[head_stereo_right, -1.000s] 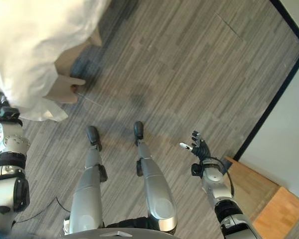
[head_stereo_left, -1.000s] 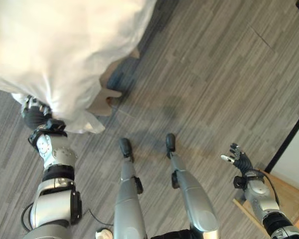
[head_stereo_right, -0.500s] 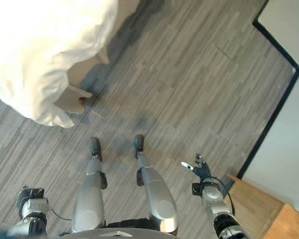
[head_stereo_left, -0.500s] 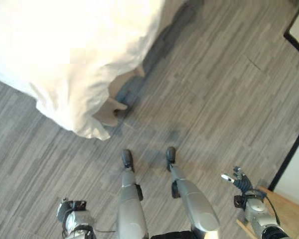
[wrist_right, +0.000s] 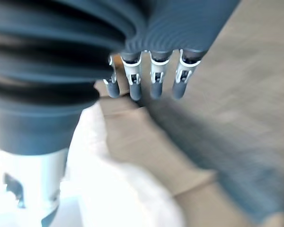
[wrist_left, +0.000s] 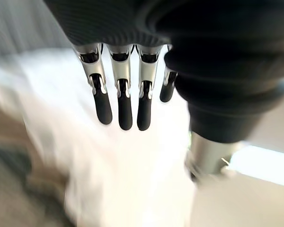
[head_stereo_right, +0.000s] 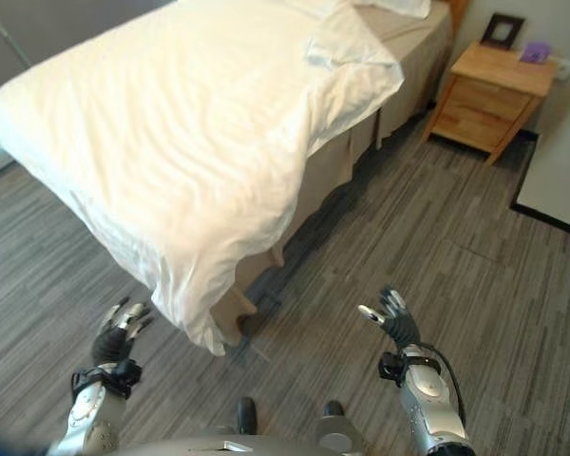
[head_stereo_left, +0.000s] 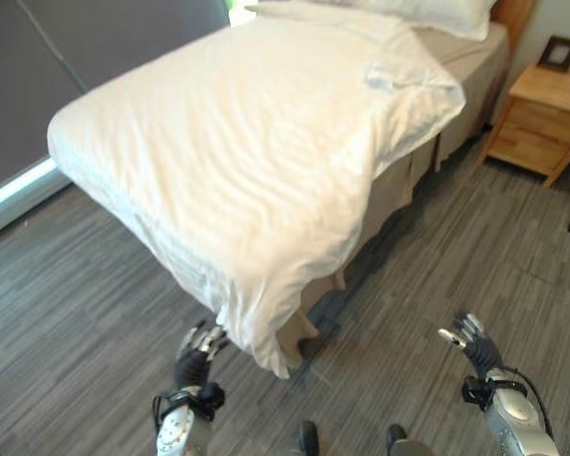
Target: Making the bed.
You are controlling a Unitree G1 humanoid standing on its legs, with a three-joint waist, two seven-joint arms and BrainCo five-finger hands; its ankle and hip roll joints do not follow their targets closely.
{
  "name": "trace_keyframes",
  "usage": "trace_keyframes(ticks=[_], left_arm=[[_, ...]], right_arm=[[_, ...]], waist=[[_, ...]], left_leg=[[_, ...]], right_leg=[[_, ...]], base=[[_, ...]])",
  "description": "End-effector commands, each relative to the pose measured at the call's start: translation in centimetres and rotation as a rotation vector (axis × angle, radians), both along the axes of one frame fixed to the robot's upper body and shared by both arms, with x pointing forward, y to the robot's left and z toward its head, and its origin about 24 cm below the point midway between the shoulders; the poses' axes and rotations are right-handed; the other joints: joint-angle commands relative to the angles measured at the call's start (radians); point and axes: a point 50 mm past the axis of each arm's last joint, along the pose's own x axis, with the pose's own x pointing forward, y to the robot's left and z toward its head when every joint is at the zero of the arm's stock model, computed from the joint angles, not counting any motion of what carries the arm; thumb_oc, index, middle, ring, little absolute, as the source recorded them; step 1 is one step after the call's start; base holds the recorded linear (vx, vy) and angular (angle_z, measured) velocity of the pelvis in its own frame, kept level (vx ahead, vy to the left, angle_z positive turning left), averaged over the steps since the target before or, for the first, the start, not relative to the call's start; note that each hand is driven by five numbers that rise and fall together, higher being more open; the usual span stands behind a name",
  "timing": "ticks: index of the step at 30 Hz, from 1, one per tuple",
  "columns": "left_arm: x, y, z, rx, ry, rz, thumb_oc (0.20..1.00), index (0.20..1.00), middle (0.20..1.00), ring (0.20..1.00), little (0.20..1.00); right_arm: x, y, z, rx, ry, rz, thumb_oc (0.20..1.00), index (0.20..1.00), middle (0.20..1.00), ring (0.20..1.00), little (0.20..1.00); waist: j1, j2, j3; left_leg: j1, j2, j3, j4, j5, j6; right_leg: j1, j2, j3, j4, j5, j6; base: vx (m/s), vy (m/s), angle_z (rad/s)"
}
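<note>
A white duvet (head_stereo_left: 247,152) lies spread over the bed, its near corner (head_stereo_left: 256,347) hanging down toward the floor over a beige bed skirt (head_stereo_left: 389,195). White pillows (head_stereo_left: 427,11) sit at the head end. My left hand (head_stereo_left: 198,353) hangs open just left of the drooping corner, apart from it, fingers (wrist_left: 124,101) straight with the white cloth past them. My right hand (head_stereo_left: 473,342) is open over the floor, to the right of the bed, holding nothing; its fingers (wrist_right: 154,80) are straight.
A wooden nightstand (head_stereo_left: 541,114) with a small picture frame (head_stereo_left: 559,52) stands at the bed's far right. Grey plank floor (head_stereo_left: 494,247) lies open to the right of the bed. A dark wall or curtain (head_stereo_left: 85,47) runs along the bed's left side.
The camera has tilted up from the floor to take in the whole bed. Both hands now show low in front, open; the left hand had been up under the duvet corner a second ago.
</note>
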Motion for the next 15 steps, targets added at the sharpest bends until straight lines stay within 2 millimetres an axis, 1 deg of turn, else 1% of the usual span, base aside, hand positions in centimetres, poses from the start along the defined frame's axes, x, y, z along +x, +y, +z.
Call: trace_keyframes(ticks=[1,2,3,4,5,6,7,8,9,10,11,12,13,14,15], left_arm=[[1.8,1.2,1.3,0.018,-0.094,0.024,1.0,1.0,1.0,1.0,1.0],[1.8,0.8,1.2,-0.03,-0.103,0.047,1.0,1.0,1.0,1.0,1.0],[2.2,0.4,1.4,-0.059,-0.117,0.049,1.0,1.0,1.0,1.0,1.0],[2.9,-0.2,1.6,-0.067,-0.127,0.022,1.0,1.0,1.0,1.0,1.0],[4.4,-0.8,2.4,-0.005,-0.149,-0.058,1.0,1.0,1.0,1.0,1.0],[5.5,-0.6,3.9,0.073,-0.197,-0.098,1.0,1.0,1.0,1.0,1.0],[5.7,-0.4,4.5,0.099,-0.216,-0.115,1.0,1.0,1.0,1.0,1.0],[5.7,0.2,5.2,0.137,-0.243,-0.112,1.0,1.0,1.0,1.0,1.0],[5.5,0.6,5.5,0.13,-0.255,-0.085,1.0,1.0,1.0,1.0,1.0],[5.3,1.1,5.6,0.088,-0.271,-0.031,1.0,1.0,1.0,1.0,1.0],[5.1,1.3,5.4,0.016,-0.278,0.021,1.0,1.0,1.0,1.0,1.0],[5.1,1.4,5.6,0.0,-0.293,0.046,1.0,1.0,1.0,1.0,1.0],[5.3,1.3,5.6,0.012,-0.287,0.051,1.0,1.0,1.0,1.0,1.0],[5.3,1.3,5.6,0.013,-0.287,0.052,1.0,1.0,1.0,1.0,1.0],[5.6,1.4,5.8,0.007,-0.302,0.08,1.0,1.0,1.0,1.0,1.0]], right_arm=[[0.9,-1.1,3.0,-0.025,-0.2,-0.064,1.0,1.0,1.0,1.0,1.0],[1.0,-0.9,3.8,-0.025,-0.242,-0.079,1.0,1.0,1.0,1.0,1.0],[0.9,-0.9,4.4,-0.016,-0.278,-0.099,1.0,1.0,1.0,1.0,1.0],[0.6,-1.1,4.6,-0.006,-0.295,-0.129,1.0,1.0,1.0,1.0,1.0],[-0.1,-1.5,4.9,-0.017,-0.314,-0.174,1.0,1.0,1.0,1.0,1.0],[-0.2,-2.0,5.3,-0.07,-0.327,-0.212,1.0,1.0,1.0,1.0,1.0],[-0.1,-2.2,5.5,-0.093,-0.336,-0.227,1.0,1.0,1.0,1.0,1.0],[-0.1,-2.6,5.5,-0.105,-0.332,-0.253,1.0,1.0,1.0,1.0,1.0],[-0.1,-2.7,5.5,-0.109,-0.333,-0.265,1.0,1.0,1.0,1.0,1.0],[0.1,-2.5,5.4,-0.106,-0.33,-0.278,1.0,1.0,1.0,1.0,1.0],[0.2,-2.2,5.3,-0.084,-0.331,-0.286,1.0,1.0,1.0,1.0,1.0],[-0.1,-2.2,5.0,-0.076,-0.321,-0.293,1.0,1.0,1.0,1.0,1.0],[-0.3,-2.1,4.7,-0.065,-0.307,-0.293,1.0,1.0,1.0,1.0,1.0],[-0.3,-2.1,4.7,-0.065,-0.306,-0.293,1.0,1.0,1.0,1.0,1.0],[-0.7,-2.4,4.2,-0.043,-0.289,-0.311,1.0,1.0,1.0,1.0,1.0]], waist=[[-0.047,-0.077,0.036],[-0.056,-0.079,0.04],[-0.073,-0.08,0.038],[-0.105,-0.079,0.042],[-0.146,-0.066,0.046],[-0.151,-0.051,0.058],[-0.13,-0.04,0.067],[-0.117,-0.037,0.069],[-0.105,-0.047,0.067],[-0.081,-0.063,0.055],[-0.067,-0.085,0.039],[-0.067,-0.096,0.035],[-0.076,-0.102,0.033],[-0.075,-0.101,0.033],[-0.086,-0.112,0.032]], left_leg=[[0.036,-0.017,-0.001,0.006,-0.065,-0.029],[0.042,-0.013,0.041,0.006,-0.074,-0.026],[0.034,-0.007,0.077,0.006,-0.07,-0.027],[0.026,0.0,0.092,0.006,-0.062,-0.029],[0.016,0.018,0.099,0.006,-0.053,-0.033],[0.017,0.05,0.146,0.006,-0.045,-0.039],[0.015,0.07,0.179,0.006,-0.036,-0.04],[0.017,0.081,0.221,0.006,-0.029,-0.045],[0.03,0.086,0.267,0.006,-0.03,-0.053],[0.057,0.102,0.32,0.006,-0.047,-0.07],[0.076,0.113,0.371,0.006,-0.053,-0.075],[0.082,0.124,0.385,0.006,-0.051,-0.084],[0.079,0.141,0.388,0.011,-0.039,-0.096],[0.08,0.144,0.388,0.011,-0.038,-0.098],[0.078,0.199,0.39,0.042,0.002,-0.131]], right_leg=[[0.055,-0.027,0.037,-0.171,0.099,0.059],[0.037,-0.024,0.052,-0.169,0.124,0.072],[0.002,-0.015,0.086,-0.164,0.15,0.082],[-0.028,-0.003,0.143,-0.149,0.172,0.091],[-0.06,0.007,0.226,-0.109,0.159,0.096],[-0.063,-0.051,0.137,-0.083,0.134,0.092],[-0.051,-0.099,0.016,-0.041,0.111,0.077],[-0.025,-0.139,-0.078,-0.025,0.109,0.069],[-0.01,-0.159,-0.136,-0.018,0.121,0.077],[-0.003,-0.174,-0.22,0.001,0.102,0.096],[-0.006,-0.159,-0.308,-0.009,0.084,0.1],[-0.006,-0.144,-0.321,-0.05,0.084,0.093],[0.013,-0.113,-0.299,-0.099,0.069,0.087],[0.016,-0.11,-0.299,-0.105,0.07,0.085],[0.037,-0.06,-0.243,-0.128,0.054,0.064]], base=[[-0.02,0.059,-0.27],[-0.08,0.031,-0.45],[-0.11,-0.003,-1.17],[-0.11,-0.086,-1.61],[-0.16,-0.189,-1.46],[-0.18,-0.239,-0.57],[-0.2,-0.206,-0.32],[-0.13,-0.116,-0.85],[0.03,-0.138,-1.63],[0.11,-0.296,-2.11],[0.14,-0.445,-2.36],[0.08,-0.511,-2.36],[0.05,-0.324,-1.91],[0.13,-0.468,-0.8],[0.15,-0.481,-0.29]])
